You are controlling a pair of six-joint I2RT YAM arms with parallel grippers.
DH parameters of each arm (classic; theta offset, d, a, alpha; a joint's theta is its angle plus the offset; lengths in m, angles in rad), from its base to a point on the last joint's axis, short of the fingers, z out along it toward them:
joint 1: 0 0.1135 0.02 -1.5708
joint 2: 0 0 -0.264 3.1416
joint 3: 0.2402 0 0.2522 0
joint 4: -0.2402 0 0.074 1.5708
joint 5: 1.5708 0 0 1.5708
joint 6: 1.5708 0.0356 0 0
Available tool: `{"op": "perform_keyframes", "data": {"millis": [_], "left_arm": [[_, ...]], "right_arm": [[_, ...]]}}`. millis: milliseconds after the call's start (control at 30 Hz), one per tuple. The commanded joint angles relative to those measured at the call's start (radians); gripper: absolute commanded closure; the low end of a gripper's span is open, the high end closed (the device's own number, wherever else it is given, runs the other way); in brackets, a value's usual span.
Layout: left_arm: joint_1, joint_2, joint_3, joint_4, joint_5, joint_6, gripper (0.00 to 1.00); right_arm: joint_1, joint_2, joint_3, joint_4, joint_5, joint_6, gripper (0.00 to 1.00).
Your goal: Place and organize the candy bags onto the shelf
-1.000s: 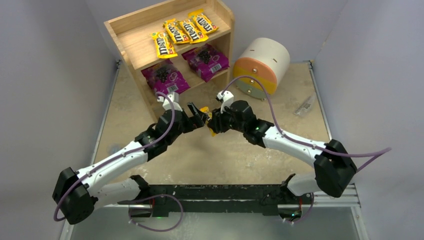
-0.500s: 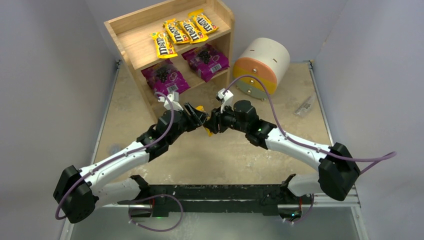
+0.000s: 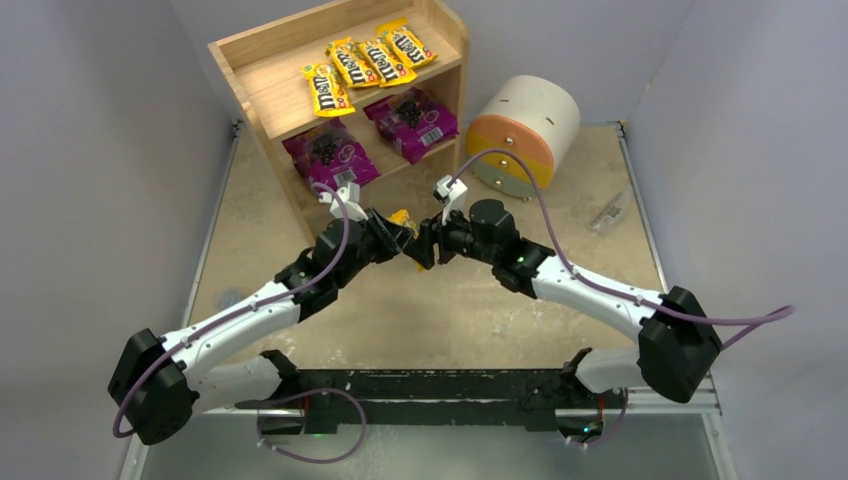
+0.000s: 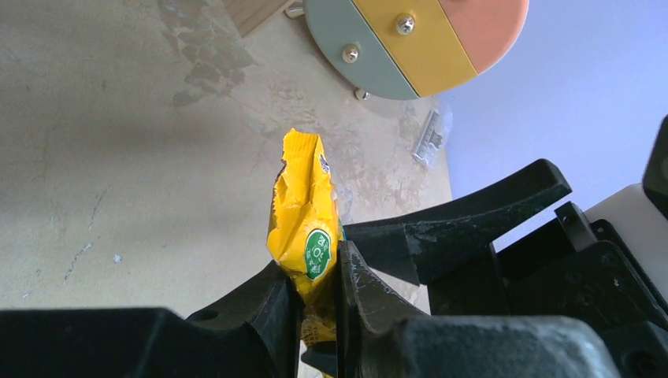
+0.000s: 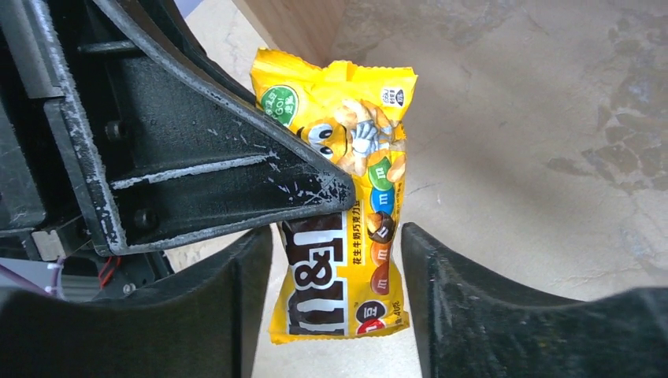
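Note:
A yellow M&M's candy bag (image 3: 403,222) hangs above the table between the two arms. My left gripper (image 4: 319,272) is shut on its upper part, the bag (image 4: 303,213) pinched edge-on between the fingers. My right gripper (image 5: 337,252) is open, its fingers standing either side of the bag's (image 5: 354,197) lower end with a gap on each side. Several yellow candy bags (image 3: 370,60) lie on the top tier of the wooden shelf (image 3: 250,60). Two magenta bags (image 3: 330,150) (image 3: 410,118) lie on the lower tier.
A round white drum (image 3: 525,125) with coloured drawers stands right of the shelf. A small clear-wrapped tool (image 3: 608,212) lies near the right table edge. Grey walls close in on both sides.
My left gripper has closed on the yellow bag. My right gripper has widened and let go of it. Both grippers shifted slightly toward each other.

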State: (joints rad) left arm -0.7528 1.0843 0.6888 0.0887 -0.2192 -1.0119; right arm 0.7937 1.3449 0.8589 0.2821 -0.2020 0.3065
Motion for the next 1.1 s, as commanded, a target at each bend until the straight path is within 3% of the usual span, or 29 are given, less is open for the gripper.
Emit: {"op": "perform_keyframes", "data": {"millis": [0, 133, 400, 500, 600, 700, 767, 933, 1067], "left_arm": [[0.005, -0.01, 0.052, 0.015, 0.008, 0.0, 0.95], [0.014, -0.016, 0.098, -0.042, -0.002, -0.003, 0.96], [0.057, -0.047, 0.208, -0.219, -0.009, -0.097, 1.0], [0.105, -0.077, 0.244, -0.279, 0.032, -0.138, 1.0], [0.163, -0.097, 0.245, -0.276, 0.146, -0.176, 1.0], [0.188, -0.089, 0.259, -0.297, 0.207, -0.187, 1.0], [0.191, -0.077, 0.269, -0.312, 0.234, -0.192, 1.0], [0.196, -0.052, 0.268, -0.295, 0.303, -0.203, 1.0], [0.198, -0.049, 0.251, -0.271, 0.348, -0.222, 1.0]], "right_arm": [[0.005, -0.071, 0.023, 0.014, -0.01, -0.069, 0.3], [0.005, -0.152, -0.063, 0.084, -0.029, -0.231, 0.16], [0.048, -0.309, -0.432, 0.62, -0.053, -0.926, 0.01], [0.058, -0.324, -0.448, 0.676, -0.055, -1.0, 0.04], [0.111, -0.276, -0.439, 0.714, 0.041, -1.105, 0.07], [0.123, -0.209, -0.498, 0.998, 0.032, -1.111, 0.08], [0.127, -0.178, -0.501, 1.088, 0.011, -1.106, 0.09], [0.129, -0.141, -0.448, 1.073, -0.057, -1.15, 0.13], [0.13, -0.139, -0.396, 0.961, -0.061, -1.217, 0.19]]}}
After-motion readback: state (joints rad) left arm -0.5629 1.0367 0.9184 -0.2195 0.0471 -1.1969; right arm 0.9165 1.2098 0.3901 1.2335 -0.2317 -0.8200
